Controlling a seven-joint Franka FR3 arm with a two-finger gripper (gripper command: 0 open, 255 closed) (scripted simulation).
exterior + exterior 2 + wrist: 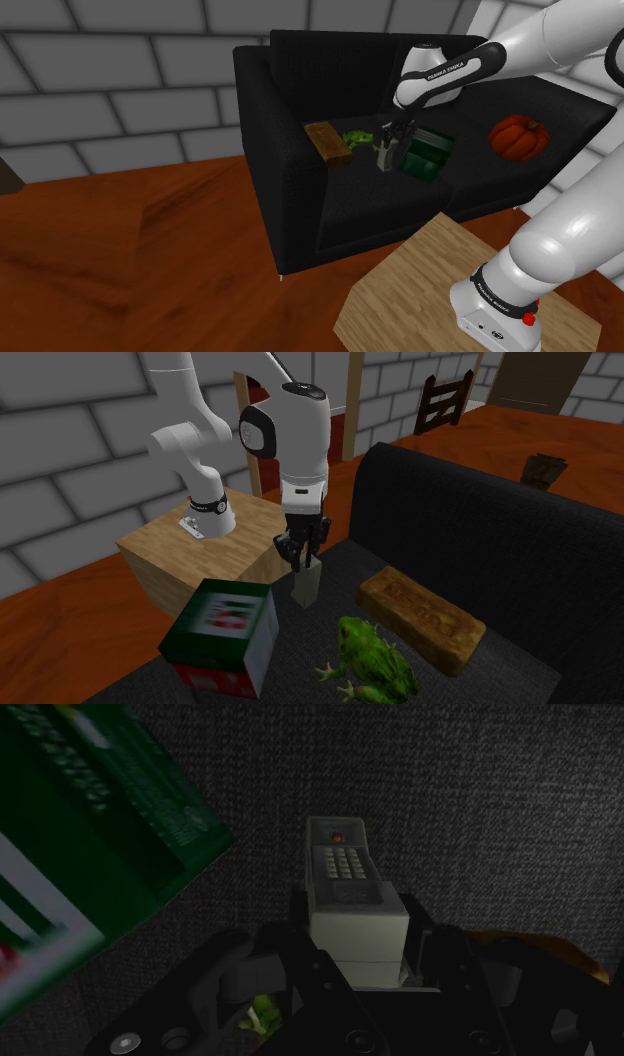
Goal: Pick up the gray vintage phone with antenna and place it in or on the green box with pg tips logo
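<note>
Item 1, end effector (358, 959): clenched on the phone (345, 879). In the wrist view both black fingers press the phone's long sides, with the keypad face turned to the camera. Judged a sound grasp: holding across the narrow width leaves most of the body free below the fingers for setting down.

Item 2, phone: pale grey, held upright under the end effector (303, 560), which points straight down over the sofa (480, 522) seat. In the second exterior view the phone (307, 587) hangs with its lower end at or just above the cushion. Whether it is clear of the fabric cannot be told. No antenna can be made out.

Item 3, box (222, 632): green with a white and red label, lying on the seat just beside the phone, on the side toward the stand (190, 552). In the shoulder view the box (425, 152) sits just to the right of the phone (385, 153). Its broad upper face is bare, and that looks the natural landing place.

Item 4, other objects: a green frog (375, 657) and a brown block (420, 617) lie on the far side of the phone from the box. An orange pumpkin (517, 137) sits well beyond the box. None obstructs the short path.

Assessment: pick appears secured. Lift and transfer are not yet done. Main risk is clipping the box's near edge if the lift is too low.
</note>
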